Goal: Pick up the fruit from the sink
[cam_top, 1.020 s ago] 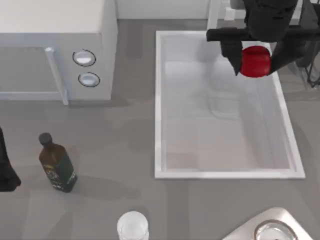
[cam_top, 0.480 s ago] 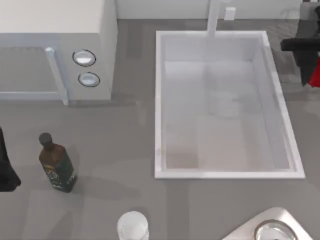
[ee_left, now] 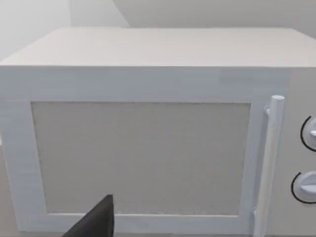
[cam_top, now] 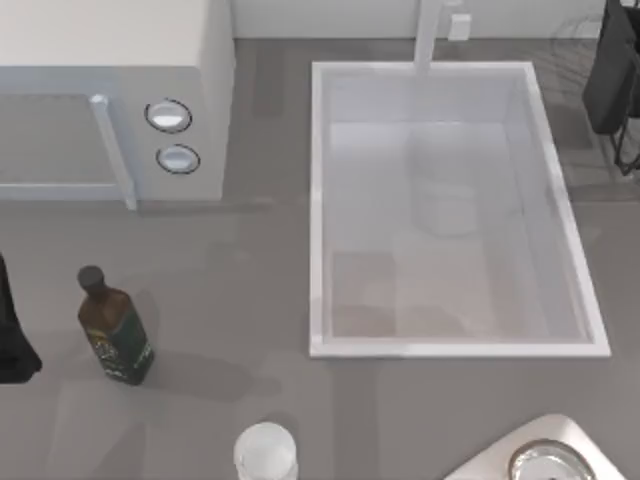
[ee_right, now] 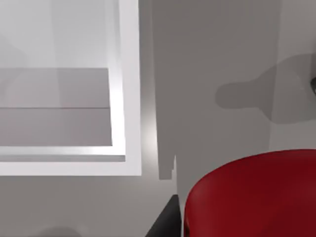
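Observation:
The red glossy fruit (ee_right: 256, 192) looms close in the right wrist view, with a dark finger (ee_right: 165, 224) against its side; my right gripper (ee_right: 237, 217) is shut on it. It hangs over grey counter beside the sink's white rim (ee_right: 129, 89). From above, the sink (cam_top: 318, 200) holds no fruit, and my right arm (cam_top: 612, 70) is out of view; a dark rack-like object stands off the basin's back right corner at the table's right edge. My left arm (cam_top: 12, 335) is parked at the table's left edge.
A white microwave (cam_top: 110, 100) with two knobs stands at the back left, facing the left wrist camera (ee_left: 148, 148). A dark bottle (cam_top: 115, 330) and a glass (cam_top: 266, 452) stand at the front left. The faucet (cam_top: 430, 35) rises behind the sink. A metal bowl (cam_top: 545, 462) sits front right.
My right gripper carried the fruit from above the sink's back right corner to the right, past the rim, and the fruit left the top view. The left arm stayed put.

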Tool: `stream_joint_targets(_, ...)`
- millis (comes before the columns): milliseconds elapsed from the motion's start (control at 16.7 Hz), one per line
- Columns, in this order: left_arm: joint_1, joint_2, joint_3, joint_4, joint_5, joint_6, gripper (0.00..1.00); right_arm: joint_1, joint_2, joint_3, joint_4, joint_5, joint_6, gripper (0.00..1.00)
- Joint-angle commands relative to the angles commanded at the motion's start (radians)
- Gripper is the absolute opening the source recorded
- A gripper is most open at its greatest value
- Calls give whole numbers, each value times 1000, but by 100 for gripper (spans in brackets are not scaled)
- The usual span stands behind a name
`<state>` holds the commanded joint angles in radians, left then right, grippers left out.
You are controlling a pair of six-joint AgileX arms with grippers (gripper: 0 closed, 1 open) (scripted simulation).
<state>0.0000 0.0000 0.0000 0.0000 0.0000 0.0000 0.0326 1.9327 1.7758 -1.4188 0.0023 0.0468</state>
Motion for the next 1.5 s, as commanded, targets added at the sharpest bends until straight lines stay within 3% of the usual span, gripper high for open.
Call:
stream_joint_targets(480, 0, 0, 0, 0, 0, 0, 100, 96, 30, -192, 249, -41, -52, 0)
stream_joint_targets(780, 0, 0, 0, 0, 0, 0, 100, 20, 51, -351, 409, -13, -11, 0)
stream_joint_targets(1080, 0, 0, 0, 0, 0, 0, 100, 0, 49, -368, 422, -1, 2, 0)
stream_joint_targets(1500, 0, 0, 0, 0, 0, 0, 100, 0, 49, -368, 422, -1, 2, 53)
